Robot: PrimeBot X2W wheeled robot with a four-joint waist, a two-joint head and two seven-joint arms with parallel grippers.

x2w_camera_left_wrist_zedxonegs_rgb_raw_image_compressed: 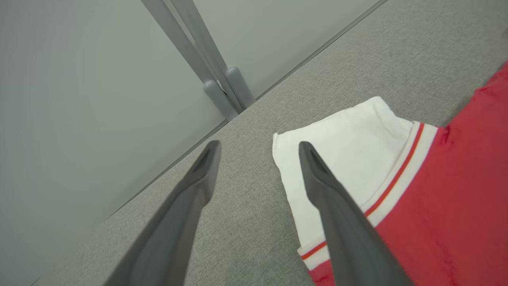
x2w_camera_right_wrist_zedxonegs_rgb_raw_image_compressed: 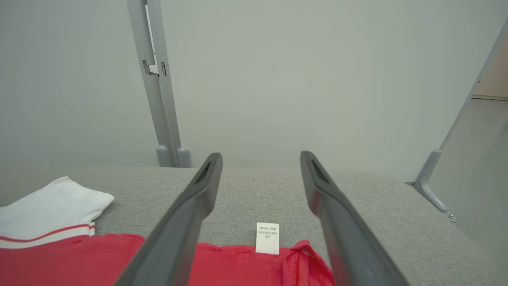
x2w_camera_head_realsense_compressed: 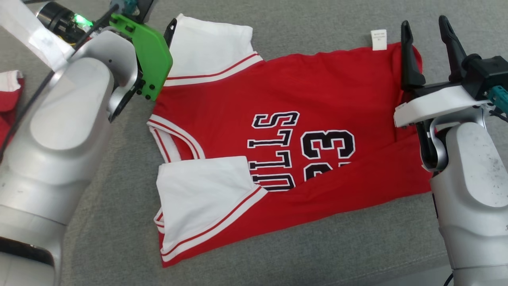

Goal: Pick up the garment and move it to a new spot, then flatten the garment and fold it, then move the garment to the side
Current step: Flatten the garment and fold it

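Note:
The garment (x2w_camera_head_realsense_compressed: 246,99) is a red jersey with white sleeves and black lettering, lying on the grey cloth surface, its near long edge folded up over the print. A white care label (x2w_camera_head_realsense_compressed: 378,39) sticks out at its far right hem. My left gripper (x2w_camera_left_wrist_zedxonegs_rgb_raw_image_compressed: 258,149) hovers open over the far white sleeve (x2w_camera_left_wrist_zedxonegs_rgb_raw_image_compressed: 349,151), one finger above the sleeve edge, nothing between the fingers. My right gripper (x2w_camera_head_realsense_compressed: 426,29) stands open over the far right hem corner, the label (x2w_camera_right_wrist_zedxonegs_rgb_raw_image_compressed: 267,237) showing between its fingers. Neither holds the jersey (x2w_camera_right_wrist_zedxonegs_rgb_raw_image_compressed: 79,258).
The grey fabric surface (x2w_camera_head_realsense_compressed: 317,246) ends at pale wall panels with grey posts (x2w_camera_right_wrist_zedxonegs_rgb_raw_image_compressed: 158,99) behind it. Another red and white cloth (x2w_camera_head_realsense_compressed: 10,95) lies at the far left edge. A seam runs along the front right of the surface.

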